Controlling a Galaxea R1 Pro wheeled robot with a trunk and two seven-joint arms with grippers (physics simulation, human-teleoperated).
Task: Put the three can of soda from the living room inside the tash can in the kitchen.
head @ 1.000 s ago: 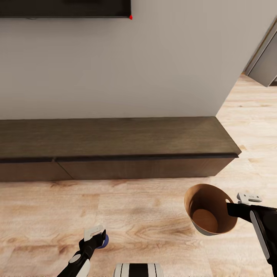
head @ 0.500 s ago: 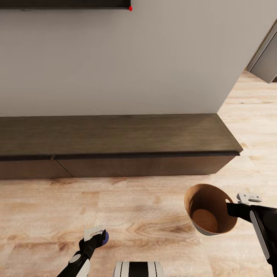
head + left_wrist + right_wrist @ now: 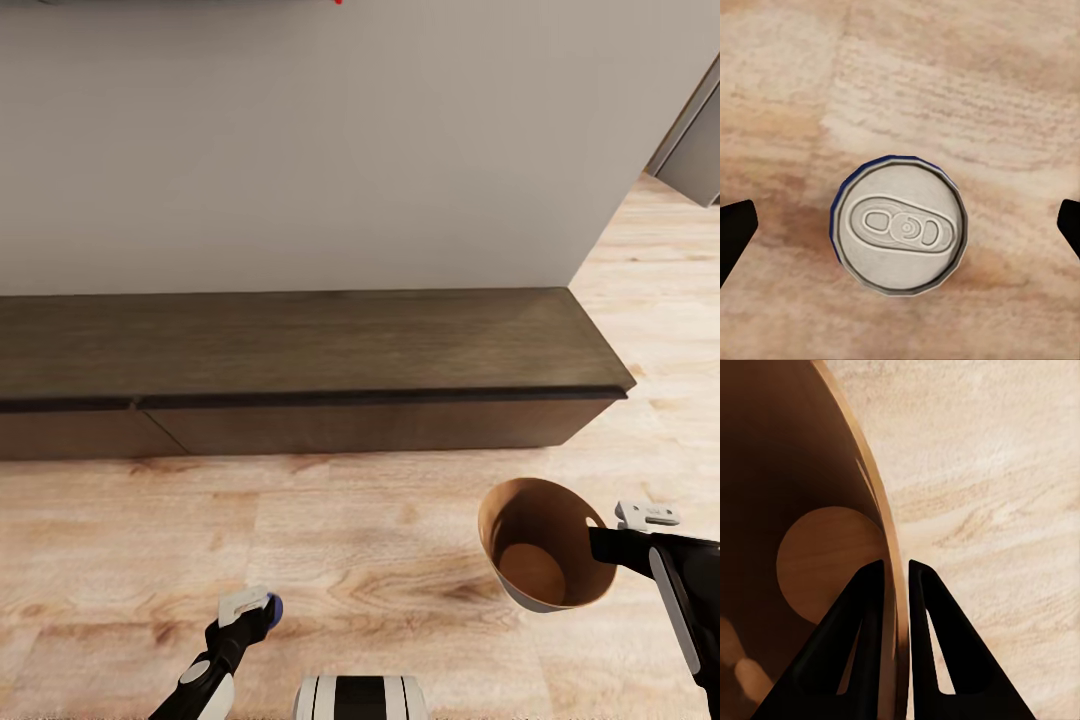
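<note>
Pinching the tash can rim in my right hand; left hand is open over the blue can of soda.

Head view looks forward and down from above at the long dark cabinet, pale wall and wood floor, both arms low in frame. Left wrist view faces straight down, close over the blue can, which the head view shares beside the left claw. Right wrist view sits very near the trash can rim, looking along its fingers at the same floor.
</note>
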